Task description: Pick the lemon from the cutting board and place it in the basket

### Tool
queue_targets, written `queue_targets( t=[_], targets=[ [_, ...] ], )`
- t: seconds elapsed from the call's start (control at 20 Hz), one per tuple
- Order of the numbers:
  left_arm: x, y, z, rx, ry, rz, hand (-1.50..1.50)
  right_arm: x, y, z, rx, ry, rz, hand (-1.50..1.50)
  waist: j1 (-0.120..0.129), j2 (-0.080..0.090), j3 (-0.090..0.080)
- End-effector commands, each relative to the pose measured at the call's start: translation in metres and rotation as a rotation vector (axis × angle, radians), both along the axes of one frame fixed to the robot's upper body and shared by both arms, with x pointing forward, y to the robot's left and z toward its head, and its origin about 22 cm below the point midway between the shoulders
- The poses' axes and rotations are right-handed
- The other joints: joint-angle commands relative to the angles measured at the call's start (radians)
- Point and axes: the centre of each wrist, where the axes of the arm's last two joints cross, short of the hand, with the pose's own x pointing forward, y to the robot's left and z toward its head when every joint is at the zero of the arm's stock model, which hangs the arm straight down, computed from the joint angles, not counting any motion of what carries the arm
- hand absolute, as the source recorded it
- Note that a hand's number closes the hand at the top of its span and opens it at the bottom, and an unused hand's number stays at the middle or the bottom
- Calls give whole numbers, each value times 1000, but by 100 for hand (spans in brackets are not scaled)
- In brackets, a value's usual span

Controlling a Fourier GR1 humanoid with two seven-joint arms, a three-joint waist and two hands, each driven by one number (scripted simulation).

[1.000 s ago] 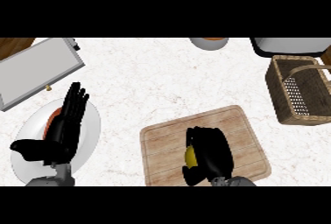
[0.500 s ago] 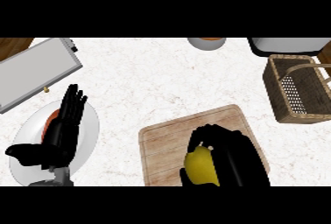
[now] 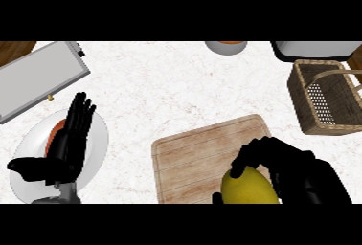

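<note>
— Lemon (image 3: 247,187) first: where is it at this moment?

— It is at the lower edge of the view, above the near right corner of the cutting board (image 3: 205,153). My right hand (image 3: 297,172) is wrapped around it; the fingers curl over its top and its right side, and the thumb shows at its lower left. If the lemon touches the wood or is a little above it, I cannot tell.

— And the basket (image 3: 318,98)?

— The basket is wicker, with a handle, and it stands near the right edge, well apart from the lemon and beyond the far right corner of the board.

— What about your other hand?

— My left hand (image 3: 67,139) is at the left side, over a white plate (image 3: 99,143). Its fingers are straight and point away from me, the thumb goes out to the left, and it holds nothing. Something orange-red (image 3: 55,136) lies on the plate, mostly hidden under the fingers, so I cannot name it.

— Anything else on the counter (image 3: 176,86)?

— A grey flat tray (image 3: 39,79) at the far left, a round cup or bowl with orange inside (image 3: 226,46) at the far edge, and a dark-rimmed grey object (image 3: 314,49) at the far right, behind the basket.
</note>
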Motion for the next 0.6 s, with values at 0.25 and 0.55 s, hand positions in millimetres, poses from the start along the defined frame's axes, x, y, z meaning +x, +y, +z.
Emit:
queue_targets(
  t=[0.25, 0.55],
  targets=[
    [7, 17, -3, 10, -3, 2, 0, -21, -60, 38, -68, -39, -181, 150, -5, 3, 1],
    [-5, -1, 0, 10, 0, 11, 0, 7, -95, 56, -169, -56, -248, 150, 3, 2, 1]
  ],
)
